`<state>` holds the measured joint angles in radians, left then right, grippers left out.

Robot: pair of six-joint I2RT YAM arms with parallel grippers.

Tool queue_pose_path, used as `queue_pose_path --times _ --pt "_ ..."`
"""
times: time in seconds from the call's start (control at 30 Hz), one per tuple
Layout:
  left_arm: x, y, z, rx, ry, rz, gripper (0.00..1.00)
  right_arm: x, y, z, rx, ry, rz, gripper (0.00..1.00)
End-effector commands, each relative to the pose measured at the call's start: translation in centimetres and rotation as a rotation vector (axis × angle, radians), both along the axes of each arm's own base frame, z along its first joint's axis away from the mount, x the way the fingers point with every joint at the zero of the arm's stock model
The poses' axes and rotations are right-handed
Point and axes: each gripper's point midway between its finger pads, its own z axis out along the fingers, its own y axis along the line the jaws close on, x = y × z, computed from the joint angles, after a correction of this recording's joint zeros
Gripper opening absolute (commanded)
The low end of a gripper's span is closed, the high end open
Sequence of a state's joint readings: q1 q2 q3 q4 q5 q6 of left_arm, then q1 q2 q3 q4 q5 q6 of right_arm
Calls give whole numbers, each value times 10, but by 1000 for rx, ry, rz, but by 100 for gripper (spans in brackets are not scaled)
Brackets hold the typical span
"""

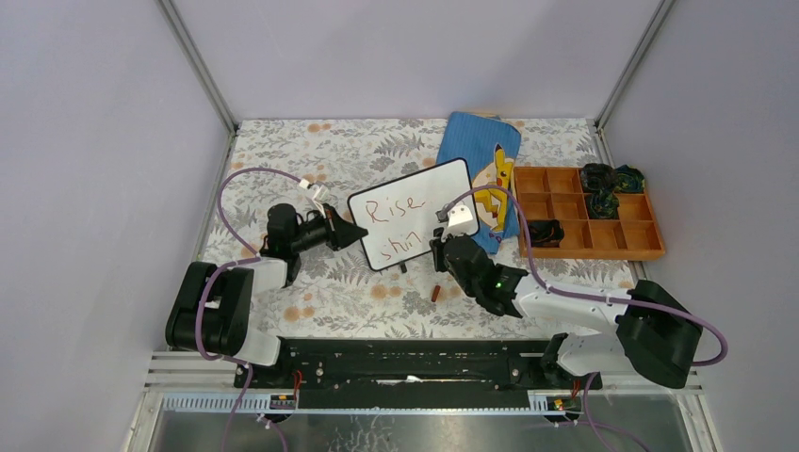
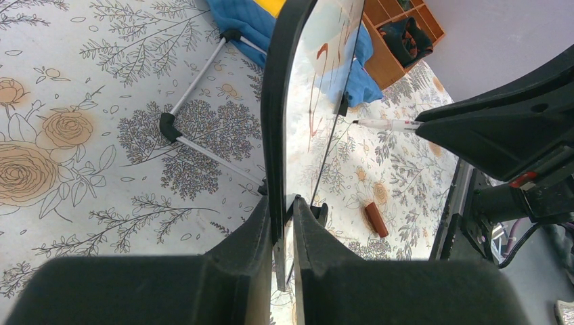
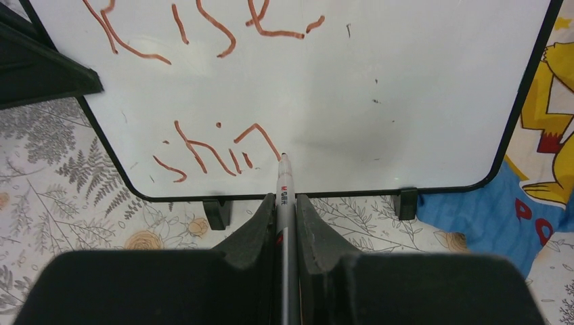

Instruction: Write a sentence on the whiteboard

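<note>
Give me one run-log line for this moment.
left pincer: shut on whiteboard edge | right pincer: shut on marker, tip at final letter | written: Rise, shin

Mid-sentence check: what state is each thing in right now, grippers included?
whiteboard: standing on its feet, "Rise" and "shin" written in red, sentence unfinished.
left gripper: shut on the whiteboard's side edge.
right gripper: shut on the marker.
marker: uncapped, tip at the whiteboard by the last stroke of "shin".
cap: off the marker, lying loose in front of the whiteboard.
blue pouch: lying flat behind the whiteboard.
wooden tray: some compartments filled, others empty.
</note>
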<state>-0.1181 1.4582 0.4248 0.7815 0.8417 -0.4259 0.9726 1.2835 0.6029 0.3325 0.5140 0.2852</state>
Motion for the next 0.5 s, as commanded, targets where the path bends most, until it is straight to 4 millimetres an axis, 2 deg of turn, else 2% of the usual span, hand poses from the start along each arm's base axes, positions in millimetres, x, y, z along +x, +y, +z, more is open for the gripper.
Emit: queue_pose_path --times 0.0,0.2,0.47 --pt "-12 -1 -32 70 93 -6 0 9 4 25 89 -62 -27 0" --pt "-12 -1 -32 73 92 -7 0 13 14 22 95 -50 -11 0" --pt "-12 -1 -33 75 95 -6 0 21 14 17 88 -34 -22 0"
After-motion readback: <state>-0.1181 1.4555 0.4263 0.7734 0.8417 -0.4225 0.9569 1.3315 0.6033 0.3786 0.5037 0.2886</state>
